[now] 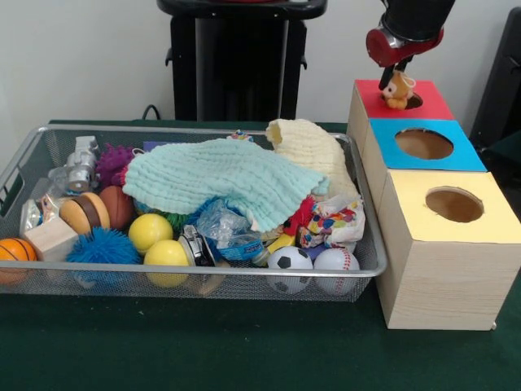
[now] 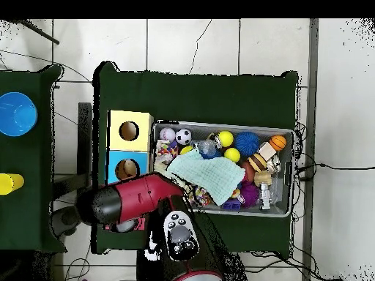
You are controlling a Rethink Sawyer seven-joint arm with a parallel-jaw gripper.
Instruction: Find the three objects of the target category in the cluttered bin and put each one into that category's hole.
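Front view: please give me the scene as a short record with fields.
tool: above the red-topped box, shut on a small orange plush toy
toy position: at the red box's hole, not yet dropped in
other boxes: blue-topped box, yellow-topped box, holes look empty
cluttered bin: balls, toys, a light green cloth on top

Silver wire-mesh metal bin (image 1: 368,244) is holding a waffle-textured mint cloth (image 1: 220,179); pale matt wood-grain boxes (image 1: 444,281) are sitting on green felt-like table covering (image 1: 203,342).
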